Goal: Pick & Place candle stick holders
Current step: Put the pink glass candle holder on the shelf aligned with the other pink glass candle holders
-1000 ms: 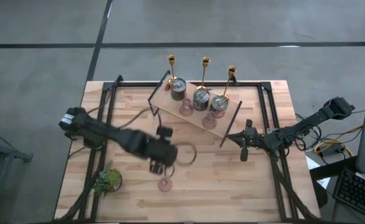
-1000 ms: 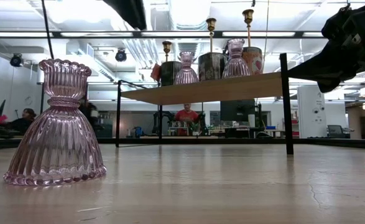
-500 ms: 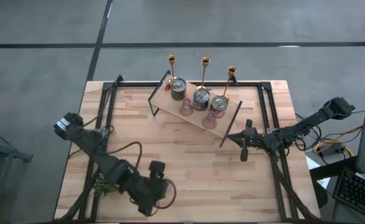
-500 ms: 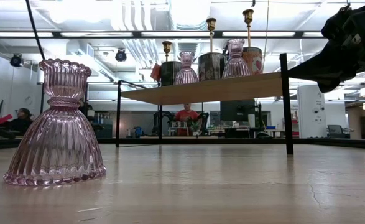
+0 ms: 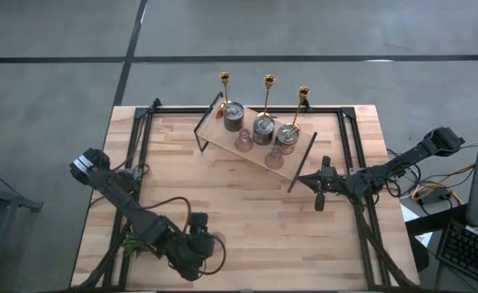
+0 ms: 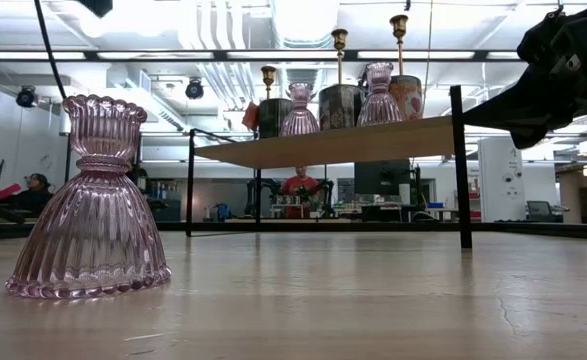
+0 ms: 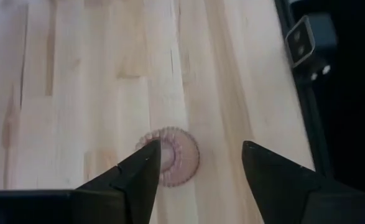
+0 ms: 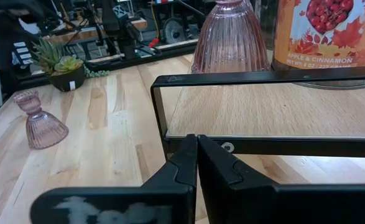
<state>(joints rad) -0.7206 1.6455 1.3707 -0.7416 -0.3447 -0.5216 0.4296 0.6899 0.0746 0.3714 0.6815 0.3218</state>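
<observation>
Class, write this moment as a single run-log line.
left hand: open, above pink cup | right hand: shut, waiting by shelf | cup: on table, ungrasped

Bare table (image 5: 247,203) lies between the raised shelf (image 5: 255,146) and the lone pink cup (image 6: 88,200).

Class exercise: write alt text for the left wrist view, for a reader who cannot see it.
Seen from straight above, a small ribbed pink glass candle holder stands on a pale wooden table, between the open dark fingers of the left gripper. A black frame runs along the table's edge.
</observation>
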